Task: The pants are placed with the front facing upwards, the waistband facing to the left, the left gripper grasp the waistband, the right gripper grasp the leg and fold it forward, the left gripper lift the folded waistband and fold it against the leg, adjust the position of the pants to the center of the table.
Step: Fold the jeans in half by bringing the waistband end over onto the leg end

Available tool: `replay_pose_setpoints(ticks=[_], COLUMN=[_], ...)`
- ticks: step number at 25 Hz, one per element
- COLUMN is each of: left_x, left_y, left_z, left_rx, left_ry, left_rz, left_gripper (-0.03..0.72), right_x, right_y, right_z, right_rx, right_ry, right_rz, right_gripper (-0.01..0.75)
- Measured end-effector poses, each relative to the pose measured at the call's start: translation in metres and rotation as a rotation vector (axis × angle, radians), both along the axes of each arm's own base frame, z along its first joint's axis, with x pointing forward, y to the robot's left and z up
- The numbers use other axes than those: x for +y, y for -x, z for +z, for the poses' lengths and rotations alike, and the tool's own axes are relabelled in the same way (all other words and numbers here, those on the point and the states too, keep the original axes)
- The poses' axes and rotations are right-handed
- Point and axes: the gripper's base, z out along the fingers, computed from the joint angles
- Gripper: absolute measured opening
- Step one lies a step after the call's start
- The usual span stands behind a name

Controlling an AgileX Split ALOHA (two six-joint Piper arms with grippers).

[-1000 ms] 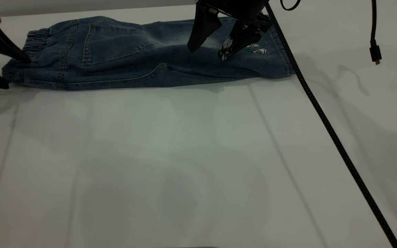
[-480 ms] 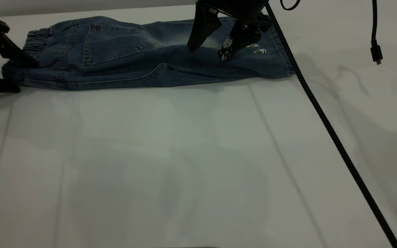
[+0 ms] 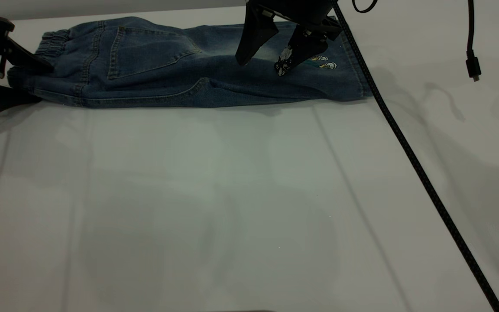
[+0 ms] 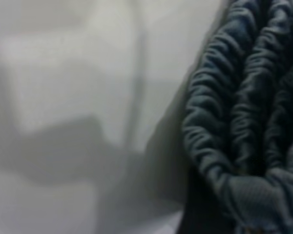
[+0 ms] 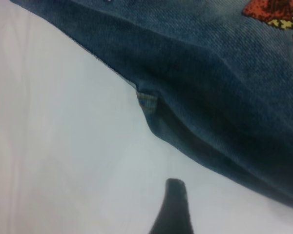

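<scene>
The pants (image 3: 167,69) lie folded lengthwise along the far side of the table (image 3: 215,195), back patch pocket (image 3: 145,50) up. The gathered waistband (image 3: 52,41) is at the left end. My left gripper (image 3: 28,82) is open at that end; one finger lies over the waistband edge and the other sits low by the table. The left wrist view is filled on its right side by the puckered waistband (image 4: 234,112). My right gripper (image 3: 261,65) hangs open just above the leg, near a small coloured patch (image 3: 325,65). In the right wrist view one fingertip (image 5: 173,204) shows over the table beside the denim (image 5: 210,97).
A black braided cable (image 3: 414,160) runs from the right arm diagonally across the table's right side to the near edge. A second cable with a plug (image 3: 472,69) hangs at the far right. The near half of the table is bare white surface.
The left gripper has moved right, into the waistband end. The waistband end of the pants has shifted a little right and toward the far edge. The right gripper has held still.
</scene>
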Motion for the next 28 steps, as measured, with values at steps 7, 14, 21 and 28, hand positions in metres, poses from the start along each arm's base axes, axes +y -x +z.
replay_pose_setpoints(ticks=[7,14,21,28], left_x=[-0.001,-0.002,-0.016,-0.056], left_y=[0.002,0.0,0.004,0.025], left_z=[-0.011,0.008,0.081,0.138], left_rx=[0.021,-0.021,-0.161,-0.253], left_ry=[0.028,-0.028,-0.106,-0.194], left_rz=[0.011,-0.059,-0.19,-0.345], left_gripper=[0.126,0.099,0.099,0.099], right_x=[0.001,0.009,0.035,0.076], right_y=[0.0,-0.008,-0.013,0.003], right_z=[0.0,0.017,0.031,0.007], right_rx=[0.0,-0.044,-0.152,-0.155], right_ry=[-0.008,-0.106,-0.124,-0.108], right_rz=[-0.006,-0.036,-0.088,-0.045], right_gripper=[0.53,0.53,0.517,0.49])
